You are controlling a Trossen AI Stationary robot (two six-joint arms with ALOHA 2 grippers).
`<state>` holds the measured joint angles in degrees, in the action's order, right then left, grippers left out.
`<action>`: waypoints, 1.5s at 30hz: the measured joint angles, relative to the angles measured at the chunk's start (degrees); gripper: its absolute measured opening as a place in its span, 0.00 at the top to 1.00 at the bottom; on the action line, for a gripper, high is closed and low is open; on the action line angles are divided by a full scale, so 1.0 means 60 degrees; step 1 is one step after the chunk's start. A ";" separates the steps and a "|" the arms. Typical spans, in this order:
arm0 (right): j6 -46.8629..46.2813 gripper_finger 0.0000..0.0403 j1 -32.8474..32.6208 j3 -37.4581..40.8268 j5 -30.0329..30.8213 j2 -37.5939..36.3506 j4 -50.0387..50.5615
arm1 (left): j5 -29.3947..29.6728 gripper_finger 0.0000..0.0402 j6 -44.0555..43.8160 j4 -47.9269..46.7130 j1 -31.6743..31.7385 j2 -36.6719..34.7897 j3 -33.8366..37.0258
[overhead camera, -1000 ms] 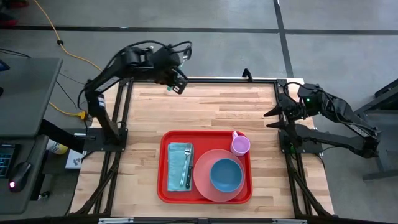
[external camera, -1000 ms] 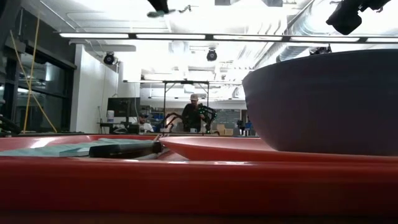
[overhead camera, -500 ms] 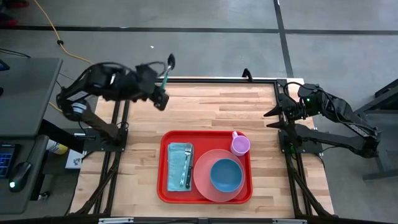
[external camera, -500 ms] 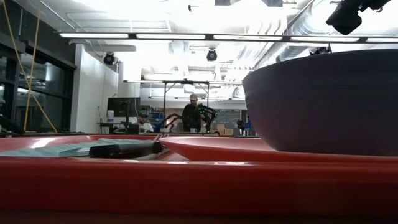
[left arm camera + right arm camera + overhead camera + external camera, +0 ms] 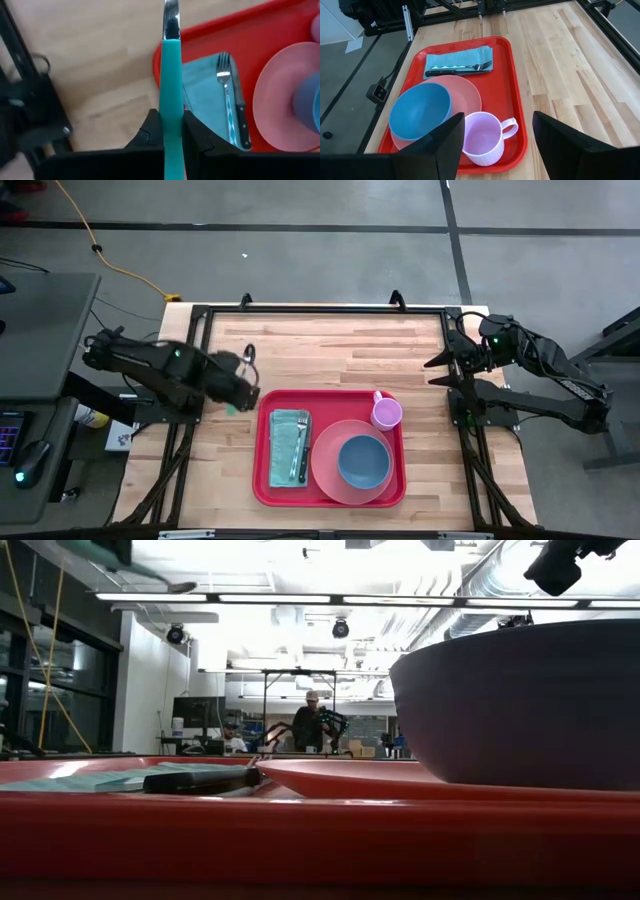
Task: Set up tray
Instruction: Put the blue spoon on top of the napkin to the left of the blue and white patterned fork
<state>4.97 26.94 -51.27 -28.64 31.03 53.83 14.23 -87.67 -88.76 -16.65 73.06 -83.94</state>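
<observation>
The left gripper [image 5: 240, 385] has swung down from the table's far edge to just beside the left rim of the tray [image 5: 263, 442], its fingers [image 5: 150, 131] clamped on a teal-handled utensil [image 5: 170, 95] with a metal tip. The red tray sits at the table's near middle, holding a teal napkin [image 5: 289, 442] with a fork [image 5: 225, 85] and knife [image 5: 239, 112], a pink plate [image 5: 325, 470] under a blue bowl [image 5: 363, 462], and a lilac cup [image 5: 387, 413]. The right gripper [image 5: 445, 370] waits at the table's right edge, fingers [image 5: 442, 145] spread apart.

No readable text (no labels, numbers, signs).
</observation>
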 joint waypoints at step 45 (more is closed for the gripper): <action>-0.0679 0.47 -0.0001 0.0000 -0.0073 0.0004 -0.0213 | -0.2819 0.88 -0.2151 0.3931 -0.1272 0.5981 -0.0144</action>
<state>0.90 26.94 -51.27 -29.08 31.05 52.56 -2.69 -100.57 -65.17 -24.28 108.95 -84.80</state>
